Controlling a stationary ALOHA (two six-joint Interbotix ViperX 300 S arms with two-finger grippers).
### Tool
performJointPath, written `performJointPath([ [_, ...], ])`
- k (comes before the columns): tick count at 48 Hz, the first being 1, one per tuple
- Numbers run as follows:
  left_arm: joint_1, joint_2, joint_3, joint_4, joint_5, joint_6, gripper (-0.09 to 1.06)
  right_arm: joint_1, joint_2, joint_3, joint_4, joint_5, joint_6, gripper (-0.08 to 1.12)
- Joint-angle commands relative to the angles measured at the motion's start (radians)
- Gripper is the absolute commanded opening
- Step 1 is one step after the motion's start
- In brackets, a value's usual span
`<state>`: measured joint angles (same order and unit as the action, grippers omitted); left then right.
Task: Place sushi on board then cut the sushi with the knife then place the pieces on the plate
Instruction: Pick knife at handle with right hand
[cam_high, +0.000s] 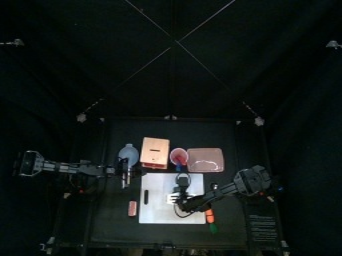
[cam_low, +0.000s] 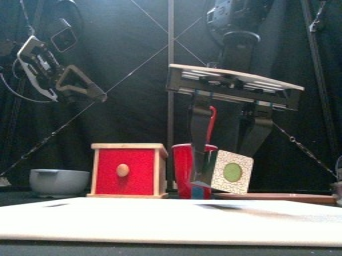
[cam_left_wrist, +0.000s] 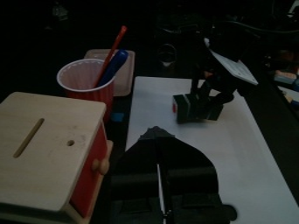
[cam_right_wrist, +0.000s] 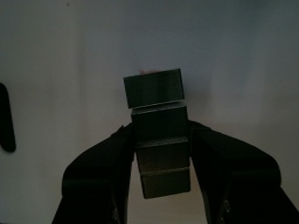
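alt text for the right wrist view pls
The right hand grips a sushi roll of dark blocks in a row, its jaws on either side of the end nearest the camera; the far end sticks out past them. The white cutting board fills the background.

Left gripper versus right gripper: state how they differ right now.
The right gripper grips the sushi roll; the left gripper holds nothing that shows. The right gripper is over the white board; the left gripper sits at the board's left edge, by the wooden box. Both are the same black two-jaw build.
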<state>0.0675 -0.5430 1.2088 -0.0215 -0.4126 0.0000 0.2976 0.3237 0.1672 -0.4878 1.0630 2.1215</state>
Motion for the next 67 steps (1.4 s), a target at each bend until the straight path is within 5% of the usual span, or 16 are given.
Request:
performJointPath([
  [1,-0.002,0.0,-0.006,-0.002,-0.005,0.0,-0.02,-0.011,-0.018,-0.051,0.0,0.02,-0.006,0.61],
  [18,0.003,0.0,0.006,-0.002,-0.005,0.003,-0.02,-0.014,0.038,-0.064,0.018,-0.025,-0.006,0.78],
  [67,0.005,-0.015,0.008,-0.002,0.009,0.002,-0.02,0.006,-0.04,-0.069,-0.038,0.034,-0.071,0.94],
])
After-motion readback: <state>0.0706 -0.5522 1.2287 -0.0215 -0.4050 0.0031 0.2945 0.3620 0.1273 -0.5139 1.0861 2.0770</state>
